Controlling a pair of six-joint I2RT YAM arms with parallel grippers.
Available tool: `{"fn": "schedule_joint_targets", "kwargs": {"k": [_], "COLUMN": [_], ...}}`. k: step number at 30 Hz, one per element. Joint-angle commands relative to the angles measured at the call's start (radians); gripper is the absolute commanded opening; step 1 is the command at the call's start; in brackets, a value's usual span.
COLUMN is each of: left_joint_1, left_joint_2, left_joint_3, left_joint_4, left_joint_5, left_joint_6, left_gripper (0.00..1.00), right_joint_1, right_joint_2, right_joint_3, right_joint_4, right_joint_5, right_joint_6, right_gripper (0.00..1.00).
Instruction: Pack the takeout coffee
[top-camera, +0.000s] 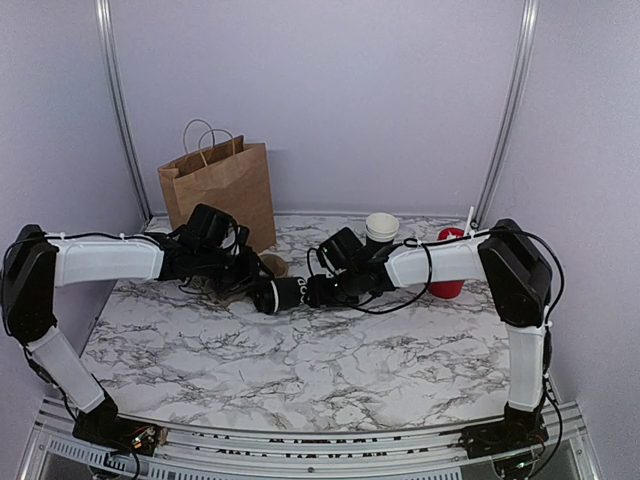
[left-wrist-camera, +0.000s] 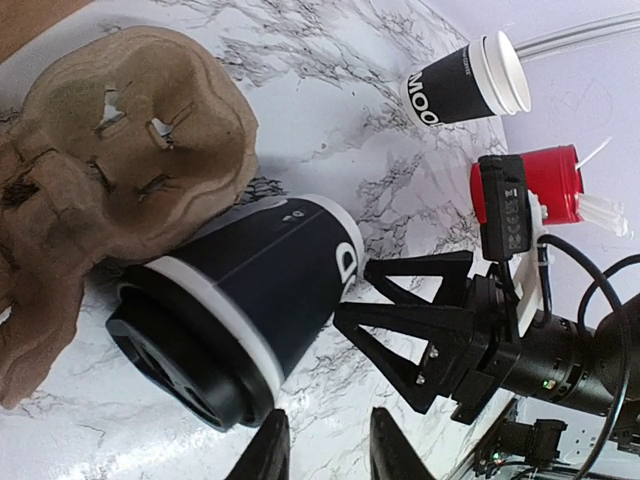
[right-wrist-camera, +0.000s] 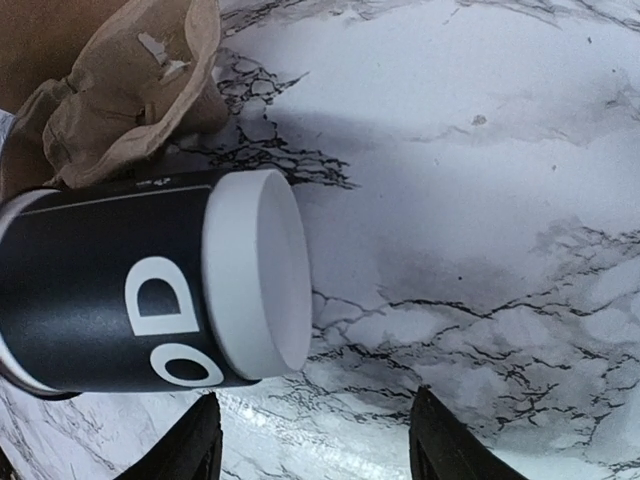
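Note:
The takeout coffee (left-wrist-camera: 250, 300) lies on its side on the marble table (top-camera: 330, 350), a black cup with white lettering. Its black lid (left-wrist-camera: 175, 360) points toward my left wrist and its white base (right-wrist-camera: 262, 272) toward my right. It also shows in the top view as the takeout coffee (top-camera: 280, 295), between the two arms. My left gripper (left-wrist-camera: 330, 455) is open by a narrow gap with only table between its fingers; the lid sits just beyond its left fingertip. My right gripper (right-wrist-camera: 318, 450) is open wide, and the cup's base lies just past its fingertips.
A brown pulp cup carrier (left-wrist-camera: 110, 130) rests against the cup's far side. A brown paper bag (top-camera: 220, 185) stands behind it at the back left. A nested stack of cups (top-camera: 381, 228) and a red cup of white sticks (top-camera: 448, 262) stand at the back right.

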Motion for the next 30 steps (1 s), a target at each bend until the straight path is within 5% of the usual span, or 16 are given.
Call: {"fn": "schedule_joint_targets", "kwargs": {"k": [1,12,30], "left_joint_1": [-0.01,0.02,0.145], "left_joint_2": [0.032,0.009,-0.173], "left_joint_3": [0.039,0.057,-0.15], "left_joint_4": [-0.063,-0.095,-0.043], "left_joint_5": [-0.014,-0.086,-0.045], "left_joint_6": [0.029,0.005,-0.001], "left_gripper": [0.28,0.28,0.28], "right_joint_1": [0.004,0.051,0.256], "right_joint_2": [0.014,-0.05,0.334], "right_joint_3": [0.018,0.041,0.802], "right_joint_4": [0.004,-0.047,-0.466], "right_joint_5": [0.003,0.112,0.441], "right_joint_6": [-0.006,-0.096,-0.275], "right_gripper": [0.62,0.7,0.74]}}
